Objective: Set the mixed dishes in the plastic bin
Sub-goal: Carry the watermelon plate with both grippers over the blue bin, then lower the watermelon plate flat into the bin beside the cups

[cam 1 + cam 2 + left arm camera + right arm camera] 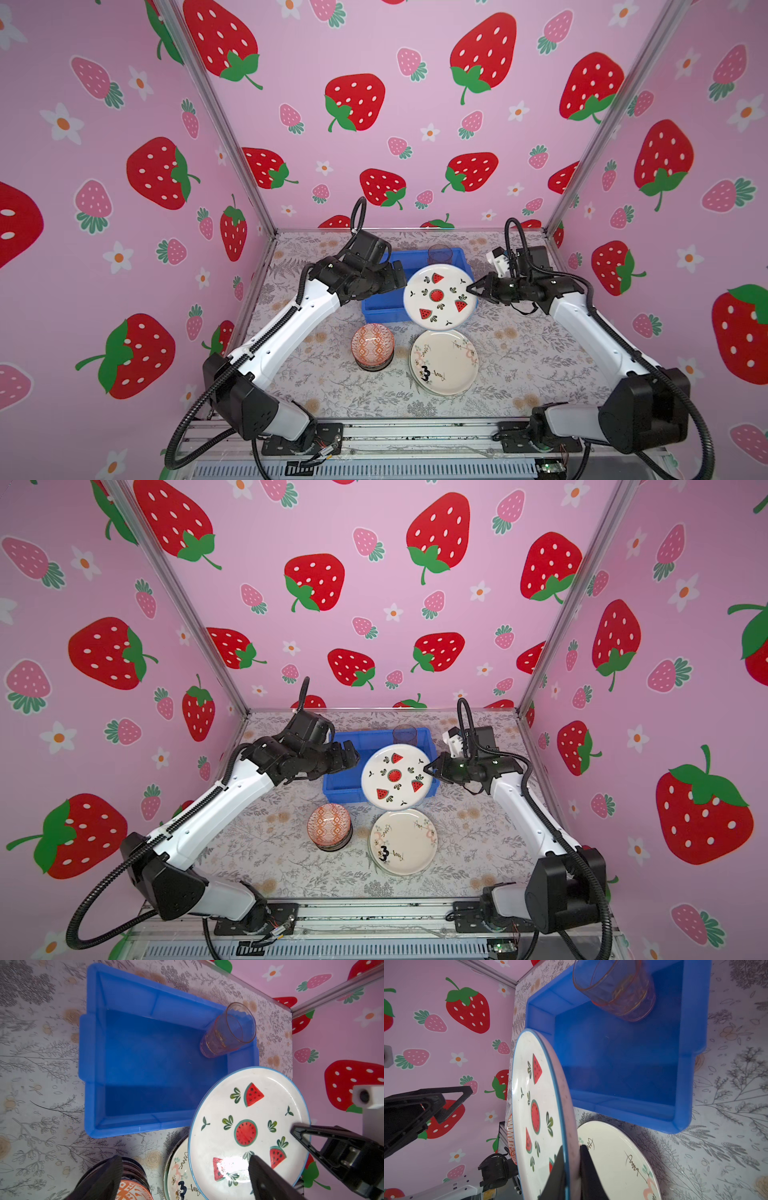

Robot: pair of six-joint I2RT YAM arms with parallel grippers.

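My right gripper (471, 289) (572, 1147) is shut on the rim of the white watermelon-print plate (438, 297) (537, 1105). It holds the plate tilted in the air over the right end of the blue plastic bin (382, 311) (145, 1053). A clear tumbler (439, 253) (228, 1030) stands in the bin's far right corner. My left gripper (401, 276) (185, 1157) hangs open and empty over the bin's left side. On the table in front of the bin sit an orange patterned bowl (372, 345), stacked on darker bowls, and a pale plate (444, 368) with dark markings.
The bin stands near the back of the flower-patterned table (316, 386), between both arms. Pink strawberry walls with metal corner posts (582, 166) close in three sides. The bin's floor to the left of the tumbler is bare.
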